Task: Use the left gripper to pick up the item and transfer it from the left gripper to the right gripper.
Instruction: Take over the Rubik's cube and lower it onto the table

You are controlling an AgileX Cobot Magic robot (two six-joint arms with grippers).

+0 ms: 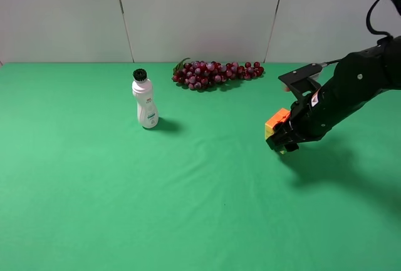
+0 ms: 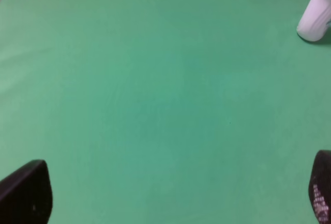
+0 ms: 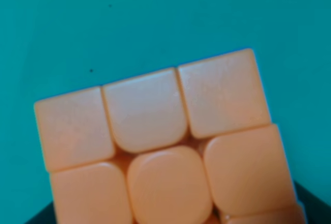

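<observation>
The item, a small puzzle cube (image 1: 276,121) with orange and yellow faces showing, is held in my right gripper (image 1: 280,138) a little above the green table, at the right of the exterior view. The right gripper is shut on it. In the right wrist view the cube's orange face (image 3: 155,146) fills most of the frame. My left arm is out of the exterior view. In the left wrist view my left gripper (image 2: 173,190) is open and empty over bare green cloth, with one dark fingertip (image 2: 26,195) at each lower corner.
A white bottle with a black cap (image 1: 145,101) stands upright at the left middle; its base shows in the left wrist view (image 2: 314,19). A bunch of dark red grapes (image 1: 216,73) lies at the back. The green table (image 1: 188,196) ends at a white wall.
</observation>
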